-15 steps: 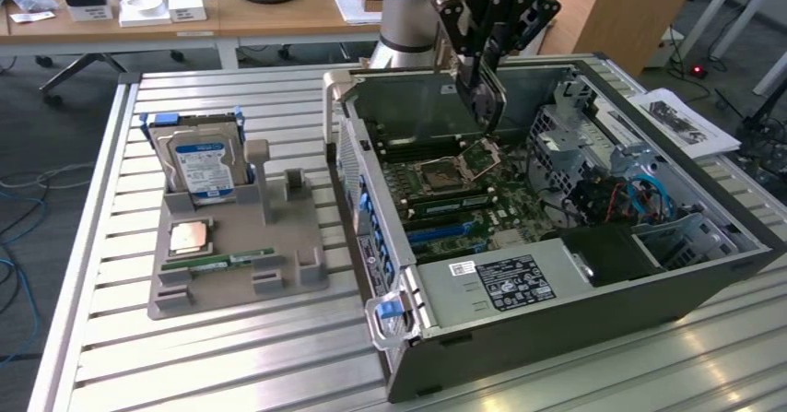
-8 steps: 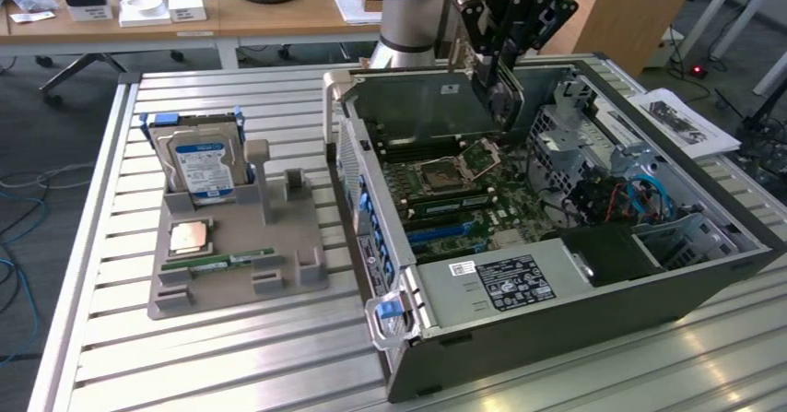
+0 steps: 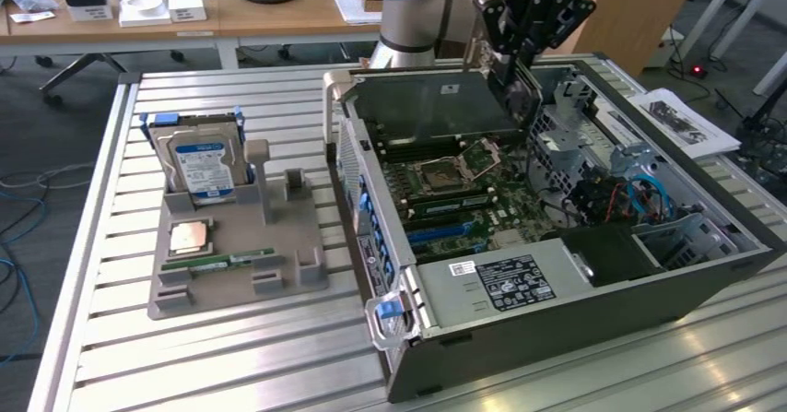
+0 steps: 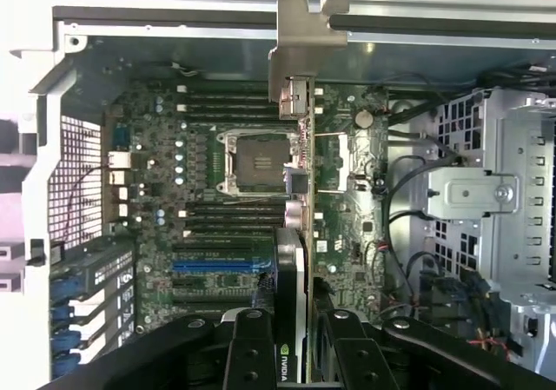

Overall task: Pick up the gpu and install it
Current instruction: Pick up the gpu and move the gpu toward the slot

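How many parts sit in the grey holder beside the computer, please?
3: a hard drive standing at the far end, a square chip lying flat in the middle, and a memory stick beside that chip. Another may hide behind the drive.

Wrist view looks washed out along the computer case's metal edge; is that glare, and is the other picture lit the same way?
Wrist view: yes, the case edge glares almost white, while the motherboard is evenly lit. Exterior view: the slatted table carries pale reflected streaks, and shadows there are soft.
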You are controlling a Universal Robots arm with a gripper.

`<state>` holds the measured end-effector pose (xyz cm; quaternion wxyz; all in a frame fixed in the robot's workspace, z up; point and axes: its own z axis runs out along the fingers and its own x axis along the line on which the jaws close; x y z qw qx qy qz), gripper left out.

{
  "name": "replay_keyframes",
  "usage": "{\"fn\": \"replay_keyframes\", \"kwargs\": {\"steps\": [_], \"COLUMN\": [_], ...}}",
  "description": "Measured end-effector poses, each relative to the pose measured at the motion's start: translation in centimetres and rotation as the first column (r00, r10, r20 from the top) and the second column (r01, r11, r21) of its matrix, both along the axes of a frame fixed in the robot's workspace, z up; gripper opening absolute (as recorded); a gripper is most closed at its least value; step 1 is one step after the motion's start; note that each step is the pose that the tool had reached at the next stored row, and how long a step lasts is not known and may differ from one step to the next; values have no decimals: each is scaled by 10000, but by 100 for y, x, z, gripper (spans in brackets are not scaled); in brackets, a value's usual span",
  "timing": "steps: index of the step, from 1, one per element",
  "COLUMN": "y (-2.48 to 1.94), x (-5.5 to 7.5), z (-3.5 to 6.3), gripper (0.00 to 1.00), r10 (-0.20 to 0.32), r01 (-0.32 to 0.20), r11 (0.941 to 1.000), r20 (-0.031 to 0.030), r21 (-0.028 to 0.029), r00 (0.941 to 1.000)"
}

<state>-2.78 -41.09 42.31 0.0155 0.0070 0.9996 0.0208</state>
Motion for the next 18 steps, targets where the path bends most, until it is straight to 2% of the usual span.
{"fn": "replay_keyframes", "kwargs": {"steps": [18], "y": [6], "x": [488], "z": [-3], "gripper": [27], "r10": [1], "r01": [-1], "r11": [10000], "r20": [1], "r21": [2], "r00": [10000]}}
